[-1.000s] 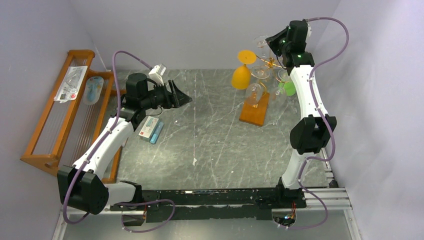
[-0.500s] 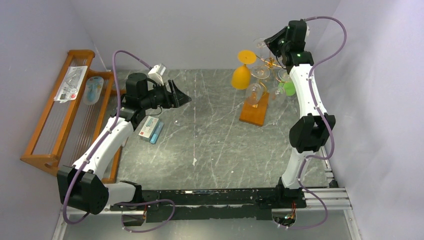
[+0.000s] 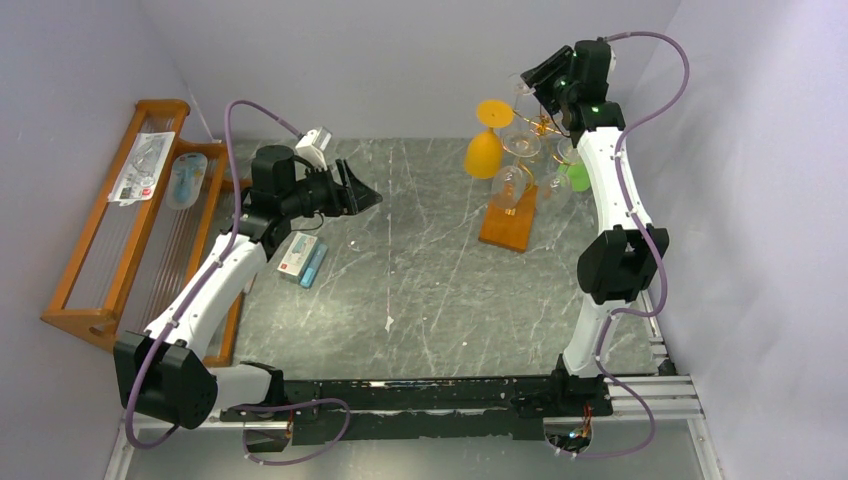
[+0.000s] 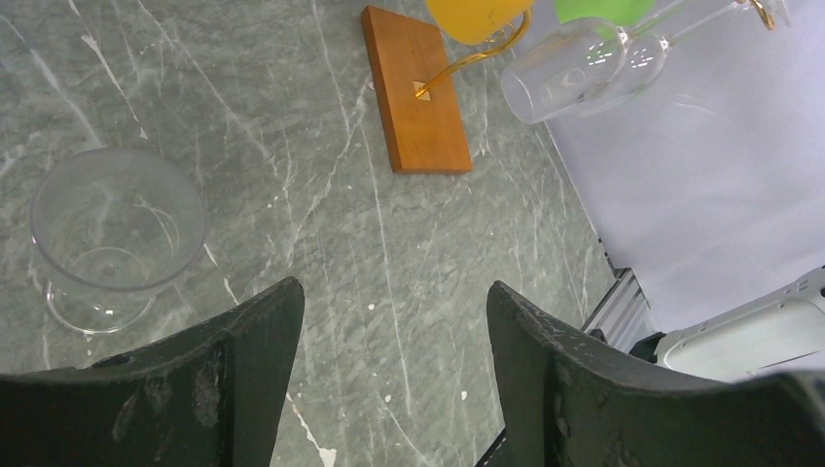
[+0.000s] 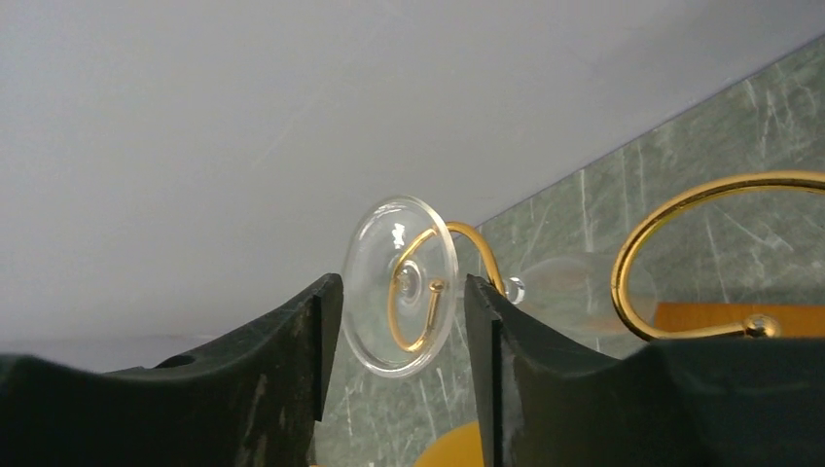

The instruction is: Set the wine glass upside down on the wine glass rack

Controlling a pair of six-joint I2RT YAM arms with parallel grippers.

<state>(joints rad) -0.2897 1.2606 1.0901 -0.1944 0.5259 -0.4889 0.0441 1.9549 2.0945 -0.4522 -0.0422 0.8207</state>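
Observation:
The wine glass rack (image 3: 540, 125) is a gold wire stand on a small orange-brown base (image 3: 508, 218) at the back right. Clear glasses (image 3: 512, 183), an orange glass (image 3: 485, 145) and a green one (image 3: 574, 176) hang on it upside down. My right gripper (image 3: 528, 80) is open at the rack's top. In the right wrist view the round foot of a clear wine glass (image 5: 401, 284) hangs on a gold curl (image 5: 418, 292) just ahead of the open right gripper (image 5: 402, 292). My left gripper (image 3: 368, 196) is open and empty above an upright clear glass (image 4: 117, 233).
A large slatted wooden rack (image 3: 120, 230) with packets stands at the left. A small box (image 3: 300, 258) lies on the table below the left arm. The back wall is close behind the wire rack. The rack's base (image 4: 416, 89) shows in the left wrist view.
My right gripper has opened at the rack's top. The left arm has not moved.

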